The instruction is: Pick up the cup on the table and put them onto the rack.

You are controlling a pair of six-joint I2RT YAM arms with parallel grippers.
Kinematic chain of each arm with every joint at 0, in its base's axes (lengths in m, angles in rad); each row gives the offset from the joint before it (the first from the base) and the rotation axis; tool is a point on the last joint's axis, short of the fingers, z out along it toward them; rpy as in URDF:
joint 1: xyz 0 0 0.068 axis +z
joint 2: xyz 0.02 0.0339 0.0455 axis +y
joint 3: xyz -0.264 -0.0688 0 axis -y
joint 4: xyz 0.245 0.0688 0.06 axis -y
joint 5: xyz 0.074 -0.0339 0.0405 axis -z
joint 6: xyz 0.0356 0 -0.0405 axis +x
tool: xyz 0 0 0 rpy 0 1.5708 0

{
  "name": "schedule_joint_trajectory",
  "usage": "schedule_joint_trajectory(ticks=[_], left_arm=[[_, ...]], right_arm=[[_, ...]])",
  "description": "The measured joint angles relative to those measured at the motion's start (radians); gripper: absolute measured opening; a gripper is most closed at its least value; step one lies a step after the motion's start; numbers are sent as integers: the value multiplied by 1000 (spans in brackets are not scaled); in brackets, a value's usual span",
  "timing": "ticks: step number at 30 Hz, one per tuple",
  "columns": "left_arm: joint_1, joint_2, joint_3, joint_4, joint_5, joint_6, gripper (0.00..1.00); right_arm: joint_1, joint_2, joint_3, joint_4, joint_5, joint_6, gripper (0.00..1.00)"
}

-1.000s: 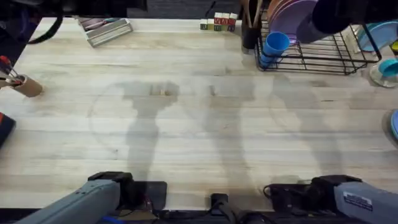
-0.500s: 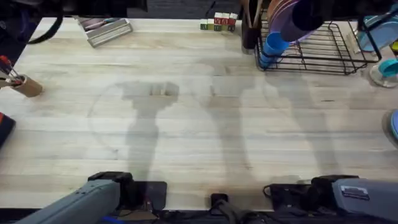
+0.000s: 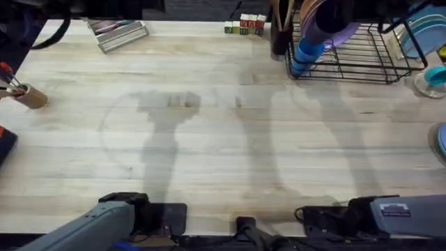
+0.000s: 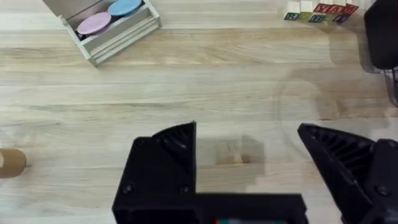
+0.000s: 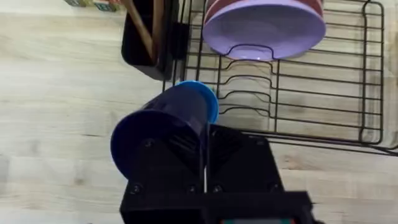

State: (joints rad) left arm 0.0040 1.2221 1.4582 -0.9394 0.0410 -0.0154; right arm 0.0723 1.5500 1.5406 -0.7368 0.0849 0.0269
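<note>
Cup [image 5: 163, 127] pinched at its rim by right gripper [image 5: 204, 163], carried above rack [image 5: 348, 134] corner for placing; left gripper [image 4: 249, 158] open, idle.

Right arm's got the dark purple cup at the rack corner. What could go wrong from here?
1. The right gripper pinches only the wall of the dark purple cup, which hangs tilted; it may twist or slip on release.
2. The cup is still in the air, over the blue cup in the rack's corner; released here, it may tip off.
3. The black utensil holder stands close beside; a sideways swing may hit it.
</note>
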Motion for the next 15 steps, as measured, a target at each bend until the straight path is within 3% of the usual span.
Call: schedule_joint_trajectory(ticks=[15], left_arm=[[0, 0, 0, 0, 0, 0, 993]], right_arm=[[-14, 60, -1, 0, 0, 0, 31]])
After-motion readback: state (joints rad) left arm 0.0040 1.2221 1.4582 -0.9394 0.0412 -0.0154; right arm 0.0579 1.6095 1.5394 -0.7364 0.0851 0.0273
